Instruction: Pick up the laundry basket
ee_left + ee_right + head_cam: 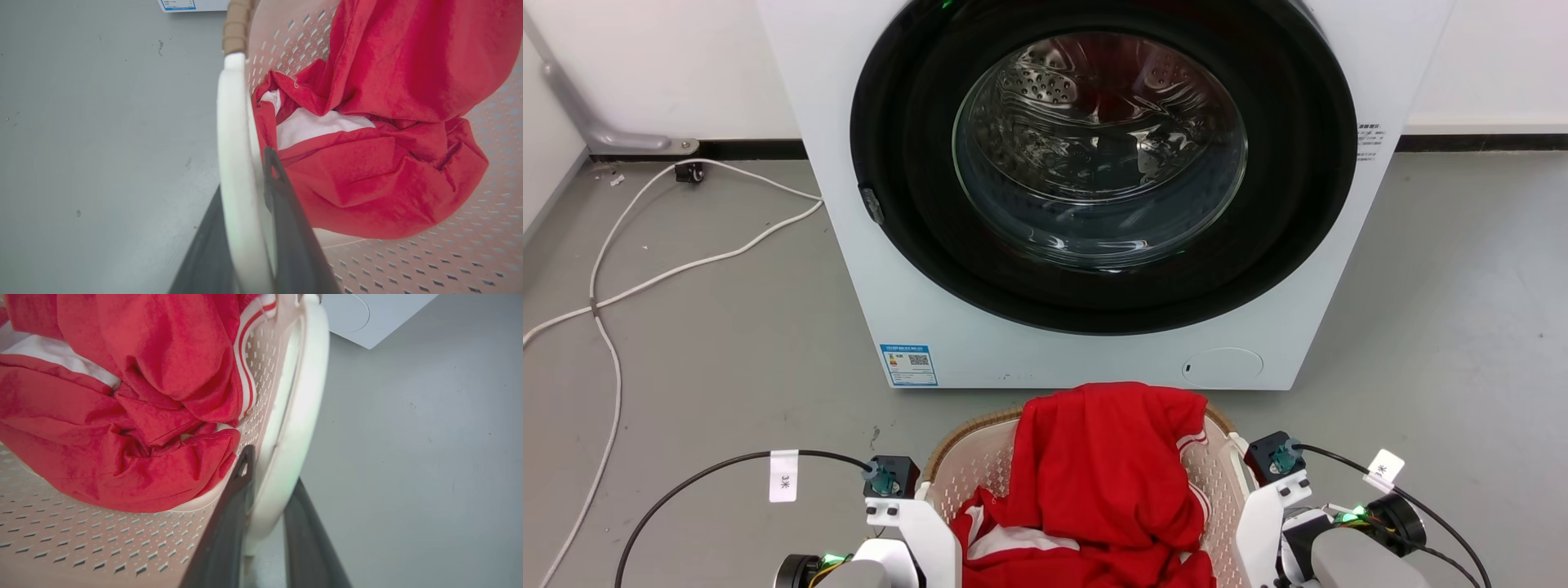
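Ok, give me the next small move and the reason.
Probably raise both hands straight up together, a little. The left hand and right hand each seem shut on a side of the basket, which holds red clothing, so lift it level.

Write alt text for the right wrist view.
The right gripper straddles the white loop handle of the basket, one dark finger inside, one outside. A crumpled red garment with white trim lies in the cream perforated basket on the picture's left; grey floor lies on its right, with a washer corner at top.
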Motion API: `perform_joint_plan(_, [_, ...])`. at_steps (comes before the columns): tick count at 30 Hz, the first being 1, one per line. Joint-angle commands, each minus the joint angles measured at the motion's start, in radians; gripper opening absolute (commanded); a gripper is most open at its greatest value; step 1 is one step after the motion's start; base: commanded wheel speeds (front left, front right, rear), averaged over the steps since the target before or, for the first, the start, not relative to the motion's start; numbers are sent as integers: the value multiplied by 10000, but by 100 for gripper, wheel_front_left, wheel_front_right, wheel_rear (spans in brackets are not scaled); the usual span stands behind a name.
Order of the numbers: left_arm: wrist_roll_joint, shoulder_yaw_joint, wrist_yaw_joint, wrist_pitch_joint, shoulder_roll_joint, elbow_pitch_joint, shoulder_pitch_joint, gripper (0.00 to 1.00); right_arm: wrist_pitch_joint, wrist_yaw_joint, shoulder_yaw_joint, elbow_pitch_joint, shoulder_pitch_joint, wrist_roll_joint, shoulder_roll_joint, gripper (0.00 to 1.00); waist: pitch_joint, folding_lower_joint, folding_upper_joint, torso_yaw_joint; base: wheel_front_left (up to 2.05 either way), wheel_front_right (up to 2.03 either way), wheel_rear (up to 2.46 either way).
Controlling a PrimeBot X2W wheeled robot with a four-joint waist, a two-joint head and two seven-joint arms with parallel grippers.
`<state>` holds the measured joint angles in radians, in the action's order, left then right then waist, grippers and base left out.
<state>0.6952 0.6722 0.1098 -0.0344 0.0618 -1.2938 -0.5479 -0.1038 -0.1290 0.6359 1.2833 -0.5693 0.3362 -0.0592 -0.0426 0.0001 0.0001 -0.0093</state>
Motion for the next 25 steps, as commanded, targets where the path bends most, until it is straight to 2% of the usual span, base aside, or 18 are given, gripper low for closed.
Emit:
perform_joint_plan(1, [18, 95, 144, 123, -210, 152, -185, 0, 63, -31, 95, -41, -117, 62, 162, 0, 16, -1, -1, -4, 0, 0, 0])
perform_joint_plan(25, [204, 225, 139, 161, -180, 132, -162, 0, 105, -32, 322, 14, -128, 265, 163, 0, 27, -1, -1, -42, 0, 0, 0])
